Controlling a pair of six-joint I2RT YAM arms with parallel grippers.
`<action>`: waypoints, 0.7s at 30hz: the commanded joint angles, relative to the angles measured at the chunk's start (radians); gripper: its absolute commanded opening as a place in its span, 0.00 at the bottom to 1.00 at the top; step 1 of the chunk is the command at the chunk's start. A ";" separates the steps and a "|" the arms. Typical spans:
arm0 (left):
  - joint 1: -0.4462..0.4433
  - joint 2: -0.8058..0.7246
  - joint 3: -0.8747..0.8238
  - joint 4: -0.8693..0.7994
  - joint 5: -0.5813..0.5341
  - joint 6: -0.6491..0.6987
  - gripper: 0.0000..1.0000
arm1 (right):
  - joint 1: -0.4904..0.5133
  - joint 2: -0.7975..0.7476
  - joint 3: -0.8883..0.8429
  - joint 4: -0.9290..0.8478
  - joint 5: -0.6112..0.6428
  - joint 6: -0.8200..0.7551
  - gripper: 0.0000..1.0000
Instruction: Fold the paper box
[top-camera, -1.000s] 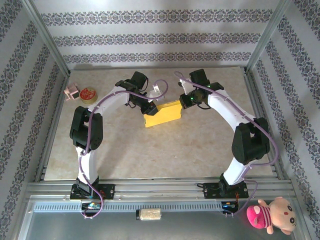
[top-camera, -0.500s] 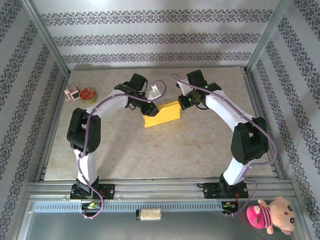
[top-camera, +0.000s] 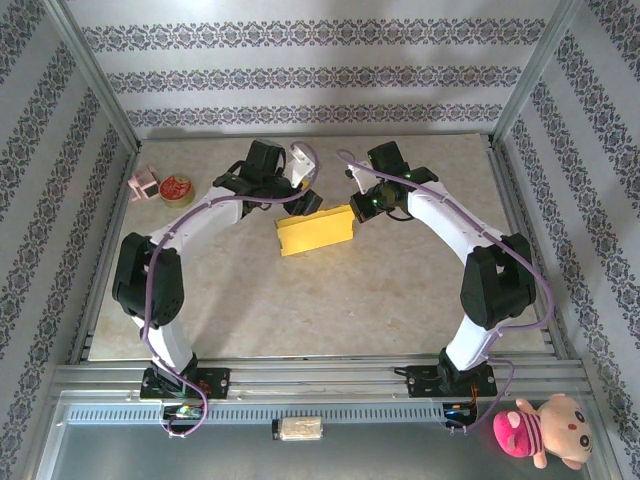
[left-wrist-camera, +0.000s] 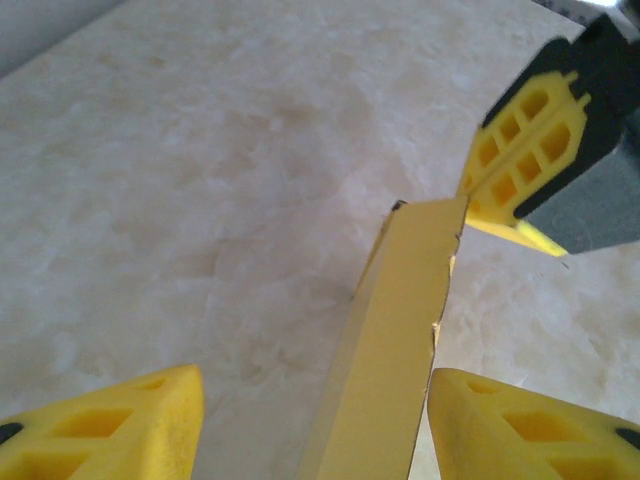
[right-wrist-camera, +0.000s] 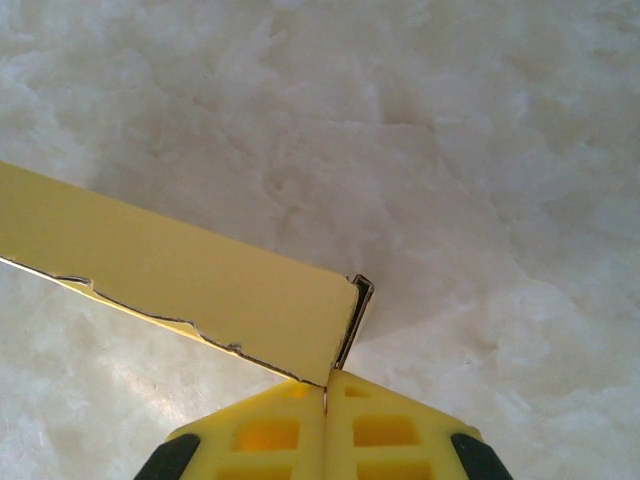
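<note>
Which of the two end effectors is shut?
The right end effector: its fingers are pressed together at a corner of the yellow box. The left end effector has its fingers spread, one on each side of the box's edge.

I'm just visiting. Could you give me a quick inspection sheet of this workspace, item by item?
Surface: pale marbled table.
Job's things: yellow box, mid-table between the grippers.
Clutter: red tin and small pink thing at the far left edge.
Grippers: left gripper open, straddling the box's end; right gripper shut at its corner.
Cables: purple cables along both arms, clear of the box.
Surroundings: patterned walls; plush toy beyond the near right corner.
</note>
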 joint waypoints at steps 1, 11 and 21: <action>0.007 -0.077 -0.030 0.054 -0.075 -0.126 0.60 | 0.009 0.012 -0.009 -0.020 -0.011 -0.006 0.04; 0.141 -0.318 -0.260 0.061 -0.187 -0.819 0.57 | 0.009 0.005 -0.011 -0.009 -0.001 -0.007 0.04; 0.177 -0.372 -0.494 0.306 -0.109 -1.270 0.56 | 0.010 -0.006 -0.014 -0.008 -0.001 -0.008 0.05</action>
